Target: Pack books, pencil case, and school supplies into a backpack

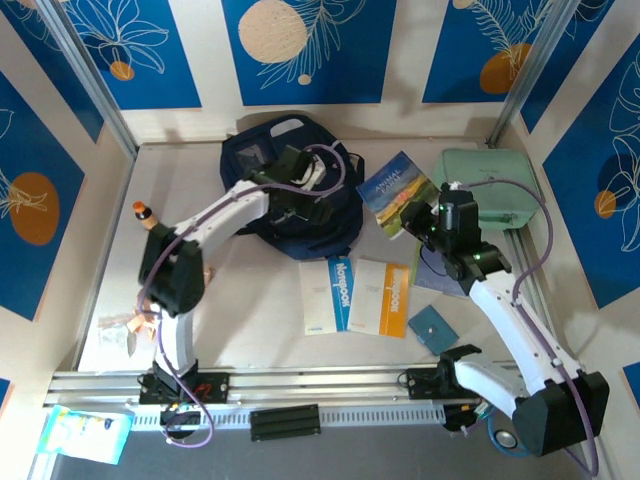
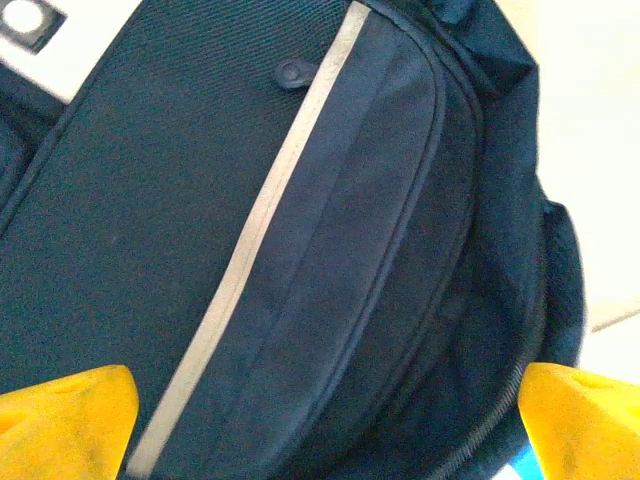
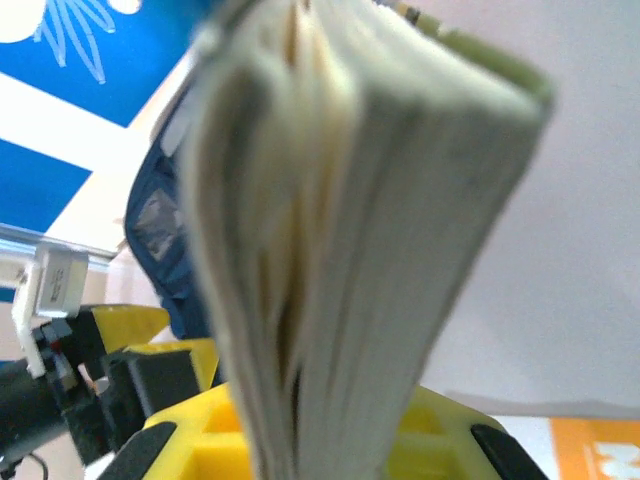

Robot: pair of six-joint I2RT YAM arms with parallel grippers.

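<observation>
Backpack [image 1: 245, 160]: navy fabric, lying at the far centre of the table [image 1: 250, 300]. Judged soft and floppy, with a mouth likely to sag shut, so best taken by the rim of the opening. The left gripper [image 2: 320, 430] hovers over it, jaws spread wide, holding nothing. Animal Farm [image 1: 398, 192]: thick paperback right of the backpack, clamped at one edge by the right gripper [image 1: 422, 225]. Probably light and bendy, so a pinch near the spine should limit droop. Blue-band book [image 1: 328, 295] and orange-band book [image 1: 380, 297]: flat, side by side, near centre. Covers look slick and would need an edge lifted. Booklet [image 1: 432, 327]: teal, flat, just right of them. Lightest and thinnest, likely hardest to lift.
</observation>
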